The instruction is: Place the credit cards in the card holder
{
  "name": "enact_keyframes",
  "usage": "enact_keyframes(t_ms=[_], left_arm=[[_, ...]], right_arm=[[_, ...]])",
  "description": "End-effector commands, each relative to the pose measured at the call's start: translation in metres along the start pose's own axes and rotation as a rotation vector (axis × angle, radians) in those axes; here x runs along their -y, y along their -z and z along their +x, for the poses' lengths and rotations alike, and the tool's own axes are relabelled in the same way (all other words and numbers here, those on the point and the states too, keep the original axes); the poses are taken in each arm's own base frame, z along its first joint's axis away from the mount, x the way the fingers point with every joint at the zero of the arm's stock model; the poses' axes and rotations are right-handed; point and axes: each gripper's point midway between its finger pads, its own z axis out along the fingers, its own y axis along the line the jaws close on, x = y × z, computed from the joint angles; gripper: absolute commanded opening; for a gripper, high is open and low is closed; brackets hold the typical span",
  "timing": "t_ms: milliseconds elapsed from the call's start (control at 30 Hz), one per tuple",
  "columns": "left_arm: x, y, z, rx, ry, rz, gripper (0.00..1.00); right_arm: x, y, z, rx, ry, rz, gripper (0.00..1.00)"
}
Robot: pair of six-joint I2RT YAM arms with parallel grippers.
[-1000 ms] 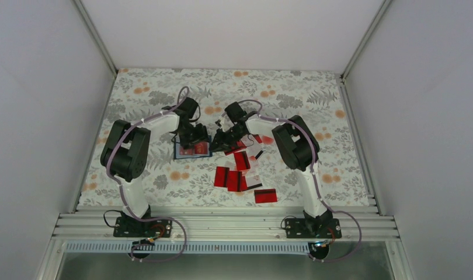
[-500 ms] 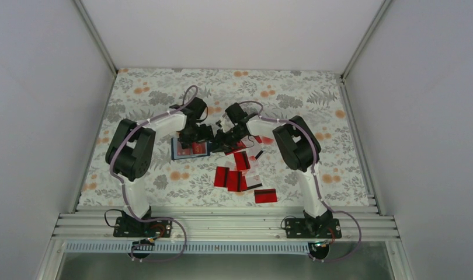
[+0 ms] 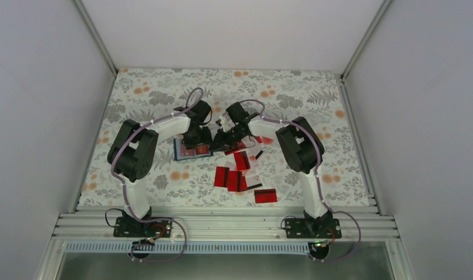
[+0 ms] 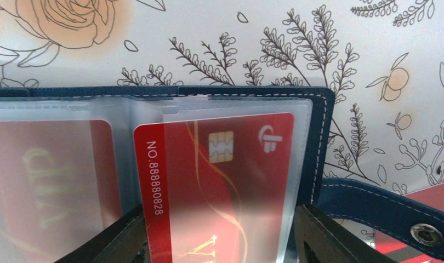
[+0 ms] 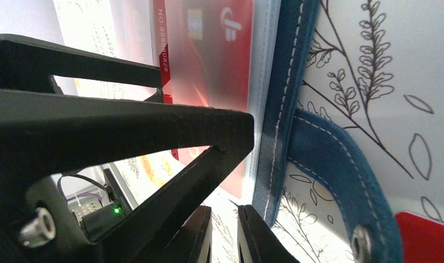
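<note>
The navy card holder [image 3: 187, 153] lies open on the flowered cloth, clear sleeves up. In the left wrist view the holder [image 4: 318, 142] has a red chip card [image 4: 220, 181] in its right sleeve and another red card [image 4: 50, 175] in the left one. My left gripper [image 4: 220, 249] is open, its jaws straddling the right sleeve; in the top view it [image 3: 198, 140] is over the holder. My right gripper [image 5: 224, 235] is shut to a narrow slit, nothing seen in it, at the holder's right edge [image 5: 274, 137]. Several loose credit cards [image 3: 240, 169] lie to the right.
The holder's snap strap [image 4: 384, 211] sticks out to the right, beside a loose red card [image 5: 425, 235]. The left gripper's black finger [image 5: 126, 131] fills the left of the right wrist view. More cards [image 3: 265, 195] lie near the front rail. White walls enclose the table.
My left arm has turned a little and its gripper still sits over the holder's right half. The right gripper has stayed at the holder's right edge.
</note>
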Motion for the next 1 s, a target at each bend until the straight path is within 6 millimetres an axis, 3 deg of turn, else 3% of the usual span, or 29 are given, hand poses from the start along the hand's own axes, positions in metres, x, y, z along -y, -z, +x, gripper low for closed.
enact_keyframes(t_ms=[0, 300, 433, 567, 767, 967], left_arm=[[0.000, -0.028, 0.034, -0.122, -0.014, -0.020, 0.60], [0.009, -0.020, 0.028, -0.087, -0.062, -0.023, 0.53], [0.015, -0.009, 0.024, -0.060, -0.080, -0.015, 0.67], [0.015, 0.004, 0.020, -0.026, -0.101, -0.020, 0.73], [0.014, 0.022, 0.019, 0.018, -0.142, -0.011, 0.75], [0.018, 0.059, 0.015, 0.109, -0.186, 0.049, 0.81]], right_arm=[[-0.036, 0.013, -0.008, 0.045, 0.129, -0.064, 0.14], [-0.041, 0.029, -0.007, 0.069, 0.158, -0.039, 0.14], [-0.042, 0.042, -0.009, 0.095, 0.167, -0.016, 0.14], [-0.040, 0.052, -0.009, 0.116, 0.165, -0.002, 0.13], [-0.033, 0.054, -0.004, 0.112, 0.152, 0.017, 0.13], [-0.034, 0.058, -0.001, 0.122, 0.149, 0.017, 0.14]])
